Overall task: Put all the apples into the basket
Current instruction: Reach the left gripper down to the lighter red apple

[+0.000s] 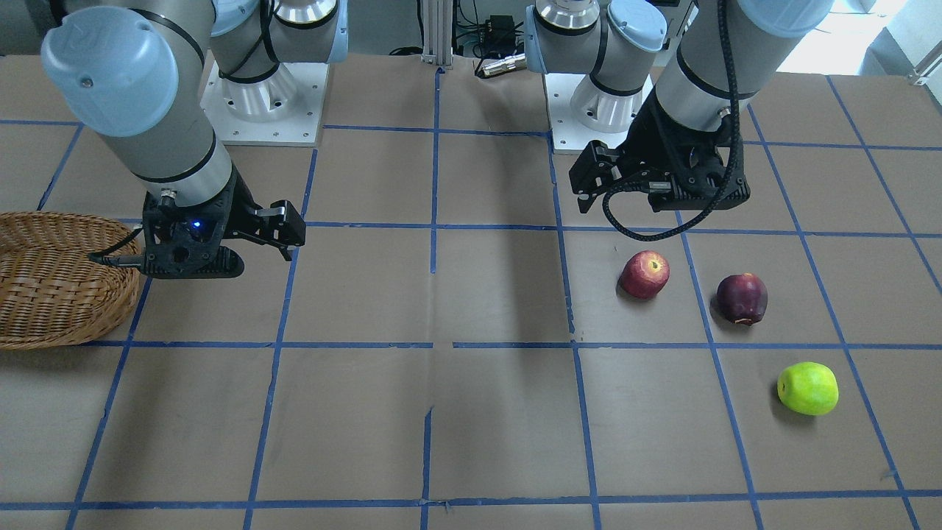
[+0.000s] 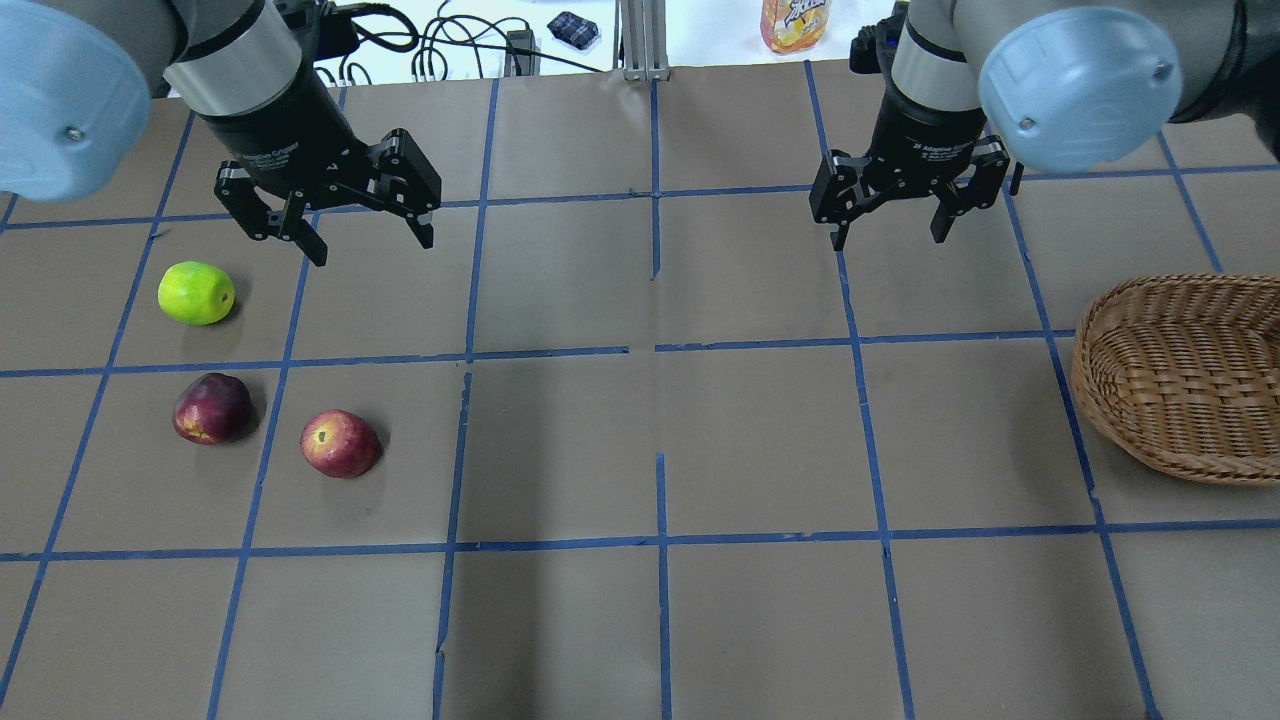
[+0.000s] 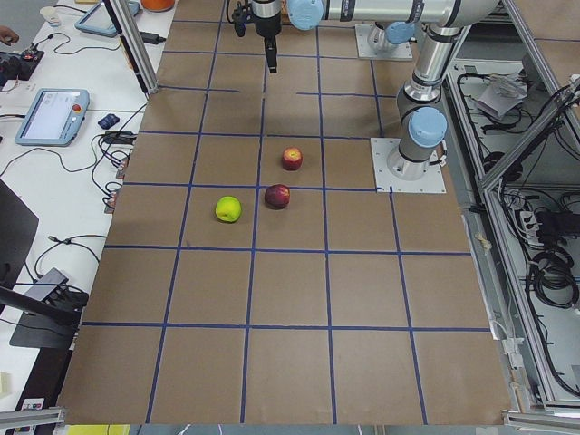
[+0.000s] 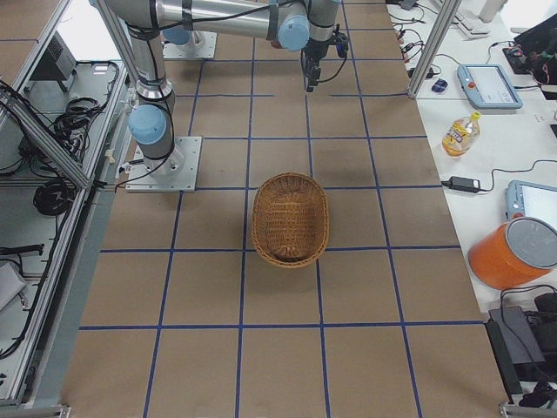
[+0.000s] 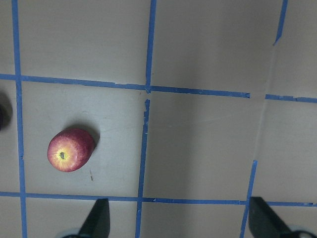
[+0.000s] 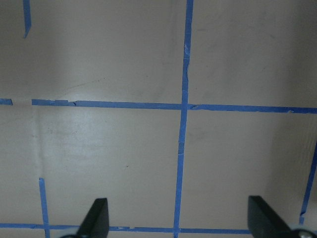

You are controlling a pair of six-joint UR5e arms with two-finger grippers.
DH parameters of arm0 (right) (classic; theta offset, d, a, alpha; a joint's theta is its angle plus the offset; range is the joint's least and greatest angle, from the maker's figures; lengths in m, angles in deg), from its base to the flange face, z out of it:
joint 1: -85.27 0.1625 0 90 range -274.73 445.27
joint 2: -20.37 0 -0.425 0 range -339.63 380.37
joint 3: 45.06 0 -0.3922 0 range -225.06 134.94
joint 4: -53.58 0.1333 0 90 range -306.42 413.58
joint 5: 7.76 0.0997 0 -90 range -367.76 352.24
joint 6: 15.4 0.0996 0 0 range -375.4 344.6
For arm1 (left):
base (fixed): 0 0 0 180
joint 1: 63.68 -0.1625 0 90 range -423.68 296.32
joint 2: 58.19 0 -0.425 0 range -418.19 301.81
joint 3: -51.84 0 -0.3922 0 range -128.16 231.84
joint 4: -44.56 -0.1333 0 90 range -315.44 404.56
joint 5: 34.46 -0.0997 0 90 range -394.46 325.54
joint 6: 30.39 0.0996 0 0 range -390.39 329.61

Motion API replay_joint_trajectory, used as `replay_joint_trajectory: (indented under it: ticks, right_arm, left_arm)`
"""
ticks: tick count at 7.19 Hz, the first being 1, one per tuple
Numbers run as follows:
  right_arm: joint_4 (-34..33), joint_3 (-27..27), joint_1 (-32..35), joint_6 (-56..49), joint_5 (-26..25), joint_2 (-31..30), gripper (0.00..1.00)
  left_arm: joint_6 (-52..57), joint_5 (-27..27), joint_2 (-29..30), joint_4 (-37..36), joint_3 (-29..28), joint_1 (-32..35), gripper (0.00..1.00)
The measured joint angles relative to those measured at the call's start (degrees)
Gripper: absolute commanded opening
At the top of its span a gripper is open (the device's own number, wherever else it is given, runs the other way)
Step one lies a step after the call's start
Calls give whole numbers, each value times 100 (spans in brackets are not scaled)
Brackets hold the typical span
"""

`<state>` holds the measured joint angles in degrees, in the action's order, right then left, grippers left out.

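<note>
Three apples lie on the table on my left side: a red one [image 2: 340, 443], a dark maroon one [image 2: 212, 408] and a yellow-green one [image 2: 196, 293]. They also show in the front view as red [image 1: 645, 274], maroon [image 1: 742, 298] and green [image 1: 808, 388]. My left gripper [image 2: 372, 245] is open and empty, above the table to the right of the apples. Its wrist view shows the red apple [image 5: 70, 149] lower left. The wicker basket [image 2: 1170, 380] is empty at the right edge. My right gripper [image 2: 889, 238] is open and empty, left of the basket and farther back.
The table is brown board with a blue tape grid. The two arm bases [image 1: 265, 96] stand at its robot side. A bottle [image 2: 795, 20] and cables lie past the far edge. An orange bucket [image 4: 513, 252] and tablets sit on the side bench.
</note>
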<state>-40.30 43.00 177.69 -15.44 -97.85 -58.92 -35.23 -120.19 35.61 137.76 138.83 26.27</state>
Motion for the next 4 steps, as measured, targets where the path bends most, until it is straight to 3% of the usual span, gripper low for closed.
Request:
replay_joint_trajectory:
  ticks: [4]
  right_arm:
    - [46,-291,-28,-8,-24,-45,100]
  left_arm:
    - [453,-237,55,-52,268,-212,100]
